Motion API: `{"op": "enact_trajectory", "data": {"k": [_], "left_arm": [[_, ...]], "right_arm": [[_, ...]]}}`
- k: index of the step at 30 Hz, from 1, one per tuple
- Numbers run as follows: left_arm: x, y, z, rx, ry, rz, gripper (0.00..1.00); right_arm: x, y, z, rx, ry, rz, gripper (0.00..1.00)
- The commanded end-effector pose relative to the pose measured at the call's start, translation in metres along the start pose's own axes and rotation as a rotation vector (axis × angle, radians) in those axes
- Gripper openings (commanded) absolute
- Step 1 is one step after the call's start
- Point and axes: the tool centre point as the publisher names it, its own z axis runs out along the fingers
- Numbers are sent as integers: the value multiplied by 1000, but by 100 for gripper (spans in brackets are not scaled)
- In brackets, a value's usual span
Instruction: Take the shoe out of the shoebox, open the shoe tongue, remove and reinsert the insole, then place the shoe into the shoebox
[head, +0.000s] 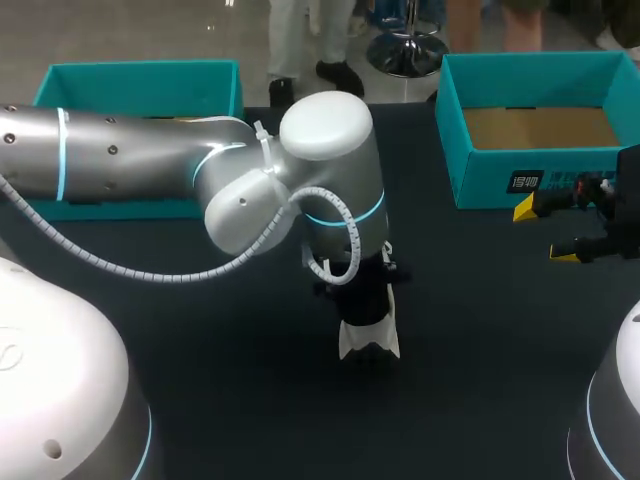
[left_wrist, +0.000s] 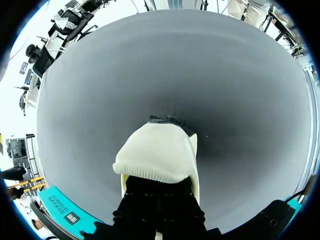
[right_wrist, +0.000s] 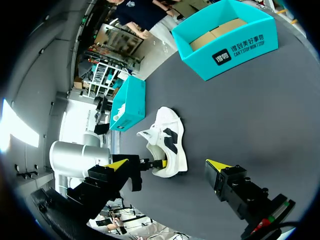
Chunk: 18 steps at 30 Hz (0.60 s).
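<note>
A white shoe (head: 368, 338) with black patches stands on the dark table, near the middle. My left arm reaches in over it, and my left gripper (head: 366, 300) is shut on the shoe's rear opening. In the left wrist view the knit collar (left_wrist: 157, 155) bulges just ahead of the black fingers (left_wrist: 160, 210), whose tips are hidden. The right wrist view shows the shoe (right_wrist: 169, 135) with the left gripper's yellow tip (right_wrist: 159, 163) at its heel end. My right gripper (head: 545, 230) hangs open at the table's right side, holding nothing. The teal shoebox (head: 480, 165) stands open at the back right.
A second teal box or lid (head: 140, 75) sits at the back left, partly behind my left arm. Brown cardboard lines the shoebox's inside (head: 540, 128). Bare dark table (head: 480, 340) lies between the shoe and my right gripper.
</note>
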Motion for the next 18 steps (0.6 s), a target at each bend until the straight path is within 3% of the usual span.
{"op": "enact_trajectory", "data": {"k": [1,10,14,18], "left_arm": [[-1,1,13,3,16,3,0],[1,12,24,-18,52,-8,0],[2,16,10,-40,39,-7,0],[3,23,-8,-117,40,0,0]], "right_arm": [[0,-1,0,-1,-2,1,100],[0,-1,0,-1,-2,1,100],[0,-1,0,-1,-2,1,100],[0,-1,0,-1,-2,1,100]]}}
